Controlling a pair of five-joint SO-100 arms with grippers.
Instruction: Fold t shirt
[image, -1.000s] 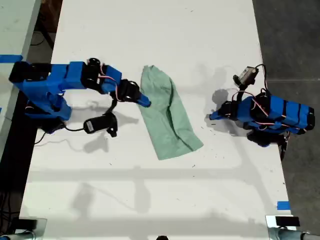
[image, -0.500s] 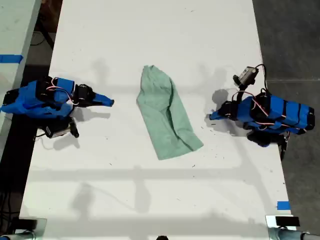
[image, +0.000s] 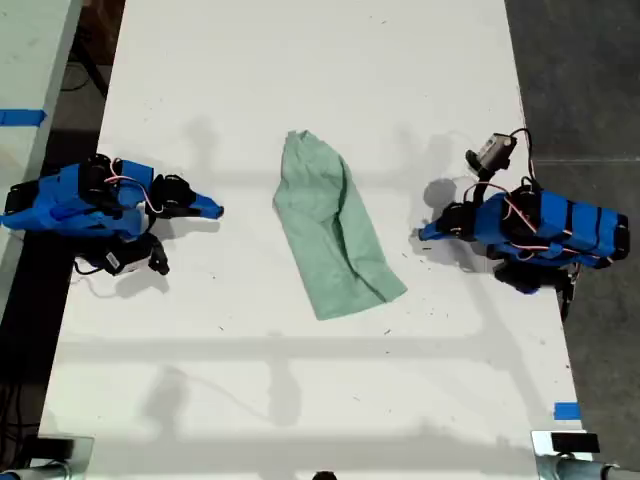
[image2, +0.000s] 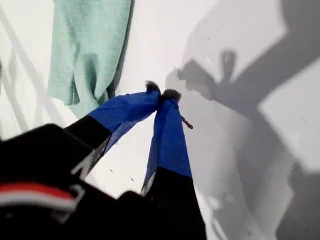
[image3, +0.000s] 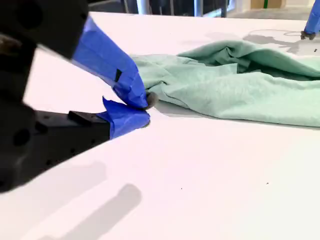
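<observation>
Closest in, my second gripper sits low over the table. Its taped jaws are closed tip to tip with nothing between them. The shirt lies just beyond those tips and runs broadside across the gripper's line of reach, not along it.

In the exterior view this gripper is on the left. It points at the upper half of the cloth with only a narrow strip of bare table between. My first gripper is on the exterior view's right and is likewise pinched closed and empty. It hangs above the table, a little nearer to the shirt's other long edge.

So the shirt lies between the two arms, touching neither. Its long axis slants from the upper middle of the exterior view down toward the lower right. The first gripper looks the nearer, and the nearer still to the lower end.

The shirt is pale mint, soft and creased, and already gathered into a narrow band. A raised ridge runs along its length. The upper end is rounded, and the lower end is squarer with a small turned-over corner. I judge that bringing one end over the other is what is left, and either gripper must open first.
</observation>
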